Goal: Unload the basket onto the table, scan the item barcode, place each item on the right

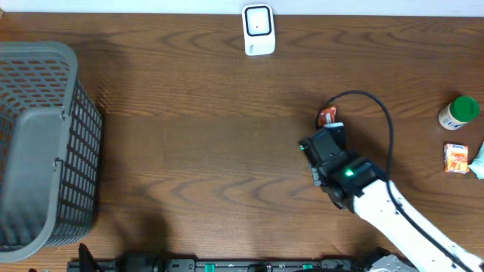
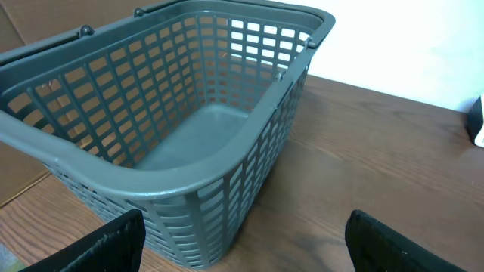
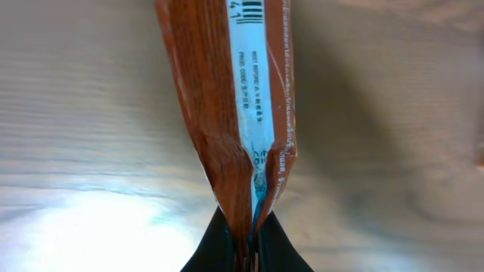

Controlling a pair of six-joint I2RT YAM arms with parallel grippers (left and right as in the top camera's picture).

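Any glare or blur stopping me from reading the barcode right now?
Right wrist: packet in focus, barcode cut off at the top edge, table behind blurred with glare lower left. Overhead: even light, right gripper hides most of the packet.

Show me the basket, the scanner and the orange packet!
grey basket (image 2: 265, 151), left wrist view, on its side wall.
white scanner (image 1: 258, 30), overhead view, on its front face.
orange packet (image 3: 204, 98), right wrist view, on its orange side.

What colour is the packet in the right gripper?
Orange-brown packet with a white barcode strip; shows best in right wrist view.
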